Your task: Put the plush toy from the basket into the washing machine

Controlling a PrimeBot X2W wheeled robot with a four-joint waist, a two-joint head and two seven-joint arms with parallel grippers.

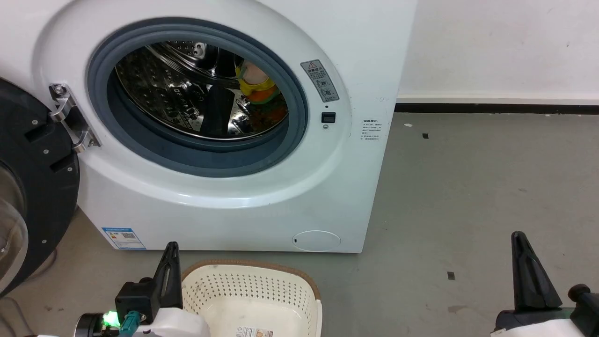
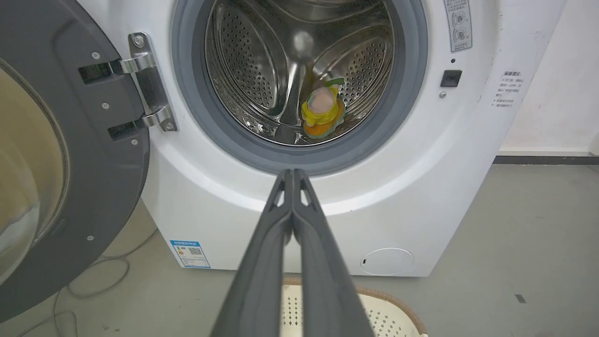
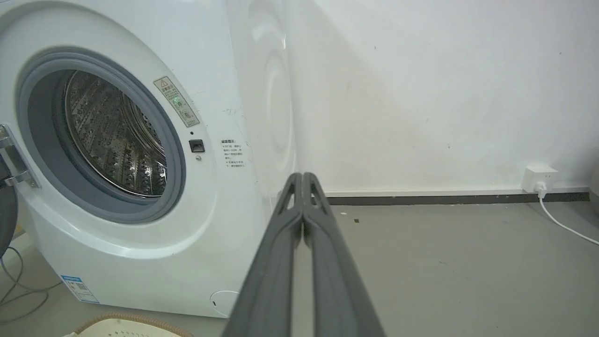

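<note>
Plush toy with orange hamburger-shaped head (image 2: 322, 110) sits inside the white front-loading washing machine (image 2: 398, 210), upper centre of your left wrist view; your left gripper (image 2: 292, 175) and right gripper (image 3: 303, 177) have jaws pressed together, empty

A white socket (image 3: 539, 176) sits low on the wall (image 3: 444, 93), its cable (image 3: 561, 225) trailing over the grey floor (image 3: 444, 267).

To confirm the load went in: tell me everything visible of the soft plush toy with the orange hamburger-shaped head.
The plush toy lies inside the white front-loading washing machine, on the lower right wall of its shiny perforated steel drum, beside a paddle. It looks soft: peach-pink body uppermost, yellow clothing around it, orange head with a green edge beneath, seemingly head-down. Only the drum touches it; its face is hidden.
</note>
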